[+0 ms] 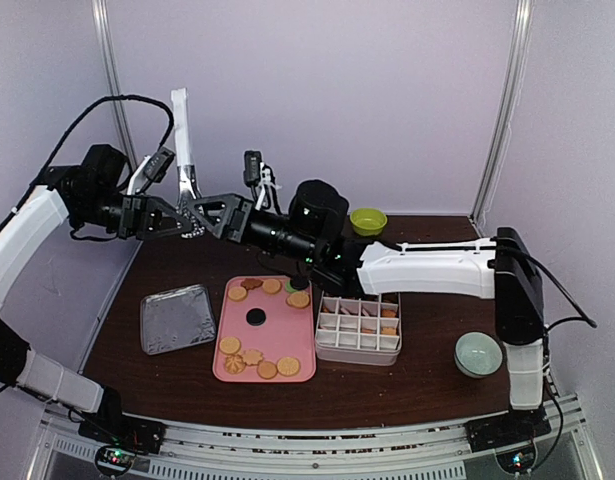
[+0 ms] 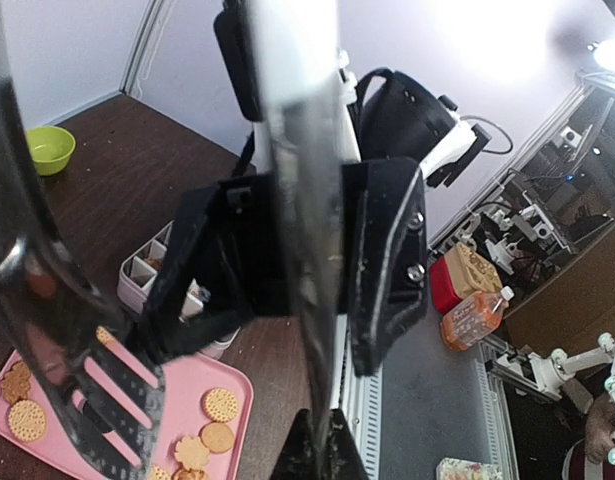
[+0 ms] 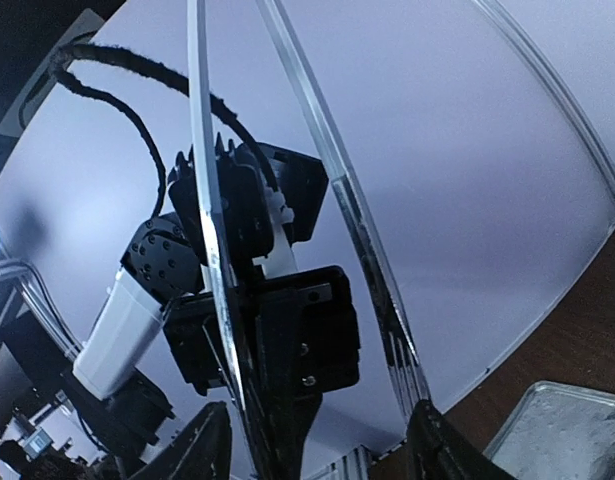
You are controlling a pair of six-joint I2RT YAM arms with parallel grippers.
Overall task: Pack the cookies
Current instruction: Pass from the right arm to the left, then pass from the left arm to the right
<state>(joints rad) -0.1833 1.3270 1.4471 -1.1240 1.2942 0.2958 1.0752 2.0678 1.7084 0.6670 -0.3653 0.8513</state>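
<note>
Metal tongs [image 1: 183, 140] clamped upright in left gripper [image 1: 185, 218]; right gripper [image 3: 317, 430] fingers parted around them. Well below both, some cookies [image 1: 288, 366] fill divided box [image 1: 357, 352]; roughly ten wait on pink tray [image 1: 287, 335]. Packing looks early.

From overhead I get soft, even light, with glare only as a dull sheen on the foil tray [image 1: 177, 318]. My left wrist view is blown out white at the upper right, and the tongs [image 2: 297, 200] sit so near the lens that they smear, while the cookies [image 2: 220, 404] look fairly sharp. My right wrist view shows the tongs as soft streaks against a pale wall [image 3: 467, 150], its lower edge bowed by the lens.
</note>
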